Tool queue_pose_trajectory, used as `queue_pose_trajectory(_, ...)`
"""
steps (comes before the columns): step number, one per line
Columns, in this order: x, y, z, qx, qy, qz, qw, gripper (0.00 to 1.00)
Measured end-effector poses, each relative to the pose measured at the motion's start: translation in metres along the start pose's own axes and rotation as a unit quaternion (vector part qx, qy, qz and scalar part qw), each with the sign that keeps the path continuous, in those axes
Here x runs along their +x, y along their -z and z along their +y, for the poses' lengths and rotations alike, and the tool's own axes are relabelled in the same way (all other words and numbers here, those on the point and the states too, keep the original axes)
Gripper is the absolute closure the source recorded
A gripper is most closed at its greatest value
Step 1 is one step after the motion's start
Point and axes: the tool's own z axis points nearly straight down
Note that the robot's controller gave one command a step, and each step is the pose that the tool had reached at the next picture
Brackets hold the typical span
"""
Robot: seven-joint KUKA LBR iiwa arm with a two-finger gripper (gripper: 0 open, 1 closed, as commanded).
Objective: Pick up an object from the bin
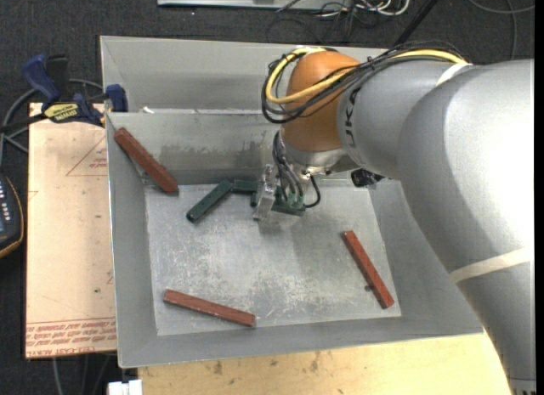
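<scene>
The gripper hangs low over the bin floor near the back wall, and whether it is spread or closed cannot be told from here. Just to its left lies a dark green bent bar — its near end reaches right up to the gripper's tip. Above sits the arm's orange wrist cover. Further out in the grey metal bin lie three reddish-brown flat bars: one leaning in the back left corner, one along the front, one at the right.

mid floor open (red bars edge it, green piece at back)
</scene>
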Motion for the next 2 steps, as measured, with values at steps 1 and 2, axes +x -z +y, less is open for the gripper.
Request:
queue_pose_trajectory(1,0.0029,-0.0026,0.0001,0.001,0.001,0.0051,1.0000,0.00)
queue_pose_trajectory(2,0.0006,-0.0003,0.0003,0.000,0.000,0.0012,1.0000,1.00)
